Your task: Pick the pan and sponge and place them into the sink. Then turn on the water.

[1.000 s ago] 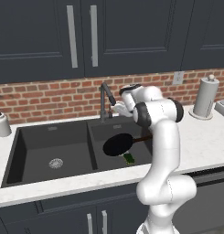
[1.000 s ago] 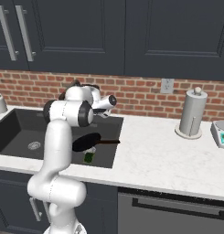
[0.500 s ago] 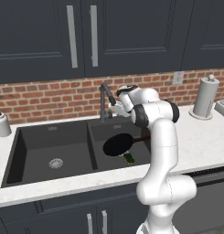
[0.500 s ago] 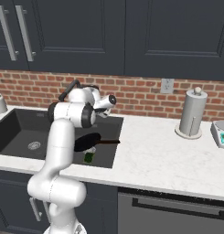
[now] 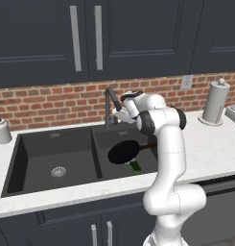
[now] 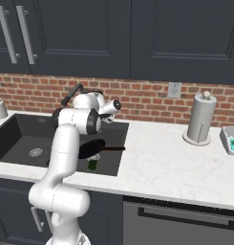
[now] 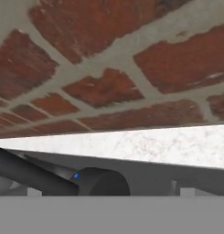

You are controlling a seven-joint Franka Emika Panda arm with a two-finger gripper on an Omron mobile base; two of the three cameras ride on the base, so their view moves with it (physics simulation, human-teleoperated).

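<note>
The sink is a dark grey double-basin unit set into a white speckled counter below a red brick backsplash. In the left base view, the left basin shows a round silver drain on its floor.

The pan sits in the right basin, tilted, with its round black body toward the divider between the basins. Its long thin handle runs toward the counter on the right side; in the right base view the handle end lies over the basin's right rim. The pan's long axis therefore runs roughly left to right, parallel to the backsplash.

The sponge lies in the same basin, just beside the pan on its front side, green face visible.

The gripper is held at the back of the sink, near the dark gooseneck faucet and close to the brick wall. The jaws stand fully apart and hold nothing. In the hand view, a dark cylindrical faucet part and a dark bar lie close below the camera; contact with the fingers cannot be determined.
</note>
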